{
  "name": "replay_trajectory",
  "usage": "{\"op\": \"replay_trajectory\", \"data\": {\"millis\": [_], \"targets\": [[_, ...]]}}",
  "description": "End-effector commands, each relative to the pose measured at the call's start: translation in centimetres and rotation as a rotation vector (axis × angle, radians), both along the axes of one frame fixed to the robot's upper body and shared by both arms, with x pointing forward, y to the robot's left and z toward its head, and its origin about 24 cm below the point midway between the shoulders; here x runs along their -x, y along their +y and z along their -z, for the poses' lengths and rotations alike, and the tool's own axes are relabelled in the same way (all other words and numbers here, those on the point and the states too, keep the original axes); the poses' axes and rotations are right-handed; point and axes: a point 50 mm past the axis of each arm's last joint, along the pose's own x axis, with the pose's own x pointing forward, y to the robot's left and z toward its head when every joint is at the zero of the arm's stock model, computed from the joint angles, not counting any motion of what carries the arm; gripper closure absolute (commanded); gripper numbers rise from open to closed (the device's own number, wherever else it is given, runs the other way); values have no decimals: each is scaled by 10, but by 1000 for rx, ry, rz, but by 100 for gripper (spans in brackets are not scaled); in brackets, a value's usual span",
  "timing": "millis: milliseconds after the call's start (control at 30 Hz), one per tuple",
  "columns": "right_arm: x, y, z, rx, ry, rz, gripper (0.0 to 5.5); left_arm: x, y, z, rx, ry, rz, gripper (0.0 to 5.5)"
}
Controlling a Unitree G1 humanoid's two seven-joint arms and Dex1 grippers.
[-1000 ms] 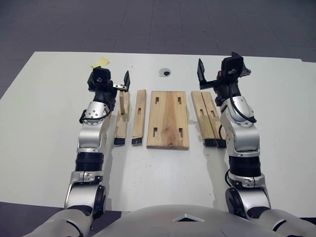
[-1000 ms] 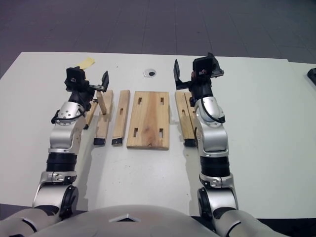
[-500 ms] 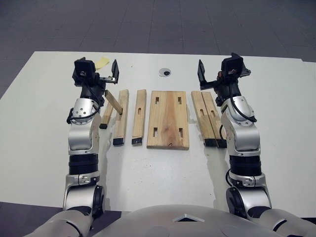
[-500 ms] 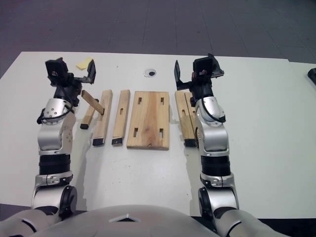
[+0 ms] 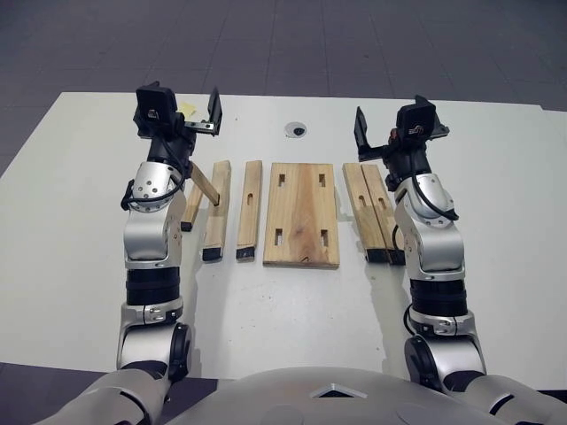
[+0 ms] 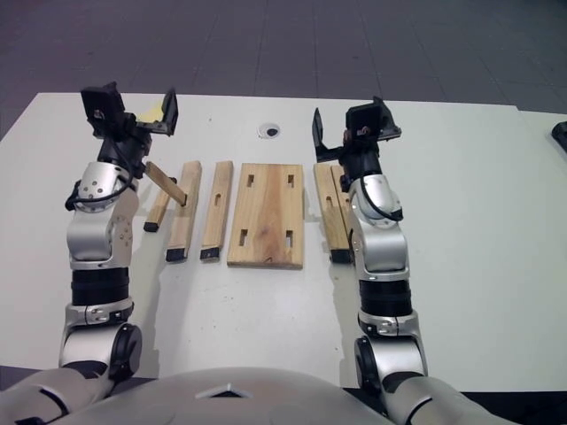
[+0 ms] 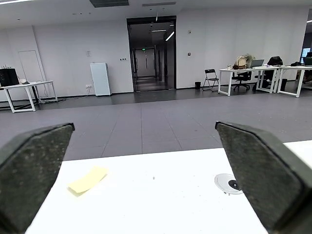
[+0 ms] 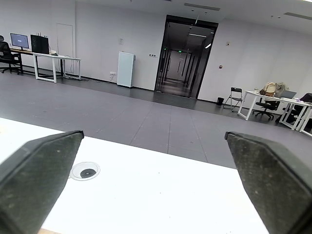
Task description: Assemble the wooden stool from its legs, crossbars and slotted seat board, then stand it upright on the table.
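Opening step, judging by loose parts: slotted seat board [image 5: 302, 214] flat at centre of counter [image 5: 496, 204], two legs [image 5: 251, 204] at its 9 o'clock, two more legs [image 5: 361, 208] at 3 o'clock, crossbar [image 5: 205, 183] tilted against a 9 o'clock leg. Left tool [image 5: 182, 111] at 10 o'clock, right tool [image 5: 392, 124] at 2 o'clock, both agape and empty. Next likely calls for gripping a leg and seating it in a slot [image 5: 280, 180].

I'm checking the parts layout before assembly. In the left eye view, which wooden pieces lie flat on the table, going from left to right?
short bar → long leg → slotted leg → seat board → inner right leg → outer right leg. The tilted bar on the left is left out, as it overlaps its neighbours.
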Motion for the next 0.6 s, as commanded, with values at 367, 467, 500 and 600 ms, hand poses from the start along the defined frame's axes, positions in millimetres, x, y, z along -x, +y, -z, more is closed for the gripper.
{"op": "replay_trajectory", "data": {"millis": [367, 467, 500, 600], "targets": [[-3, 2, 0, -2, -1, -10, 10, -10, -5, 37, -97, 151, 34, 12], [-2, 0, 1, 1, 5, -7, 10, -12, -10, 34, -87, 131, 48, 12], [-2, 0, 2, 2, 6, -8, 10, -13, -11, 32, -84, 123, 50, 12], [-2, 0, 1, 2, 6, -9, 10, -12, -10, 19, -72, 71, 39, 12]]}}
